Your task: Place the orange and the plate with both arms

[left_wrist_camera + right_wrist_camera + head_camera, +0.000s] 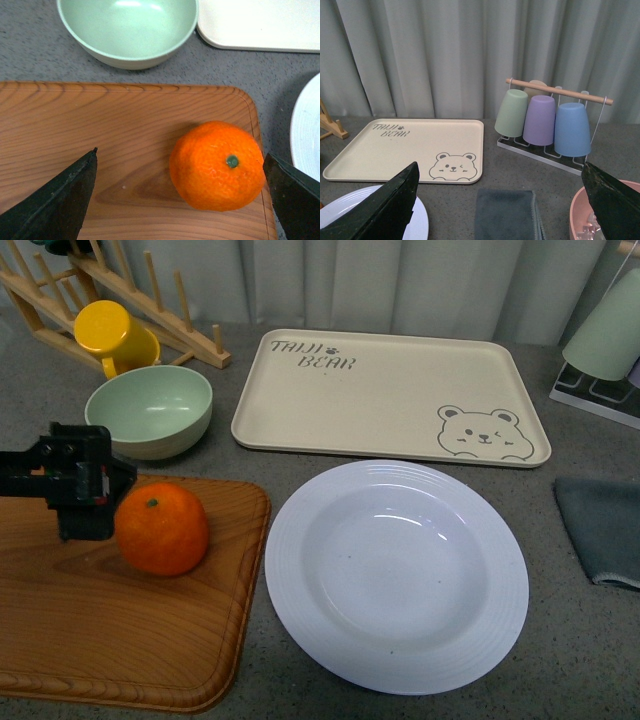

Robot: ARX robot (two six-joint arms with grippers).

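Item 1: orange (pixel 217 165) on wood board (pixel 100 120); my L tool (pixel 180 152) spread wide, not yet around it, moving toward it.
Item 2: plate (pixel 285 570) on desk (pixel 570 660); my R tool (pixel 500 170) released, empty, held high.

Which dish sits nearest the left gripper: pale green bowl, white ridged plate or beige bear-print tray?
The pale green bowl, just beyond the left gripper; the white ridged plate lies past the orange.

You see one round orange fruit (pixel 161 528), one round white ridged plate (pixel 285 562), one pale green bowl (pixel 150 432), one yellow mug (pixel 112 335), one beige bear-print tray (pixel 380 400) and one wooden cutting board (pixel 110 630).
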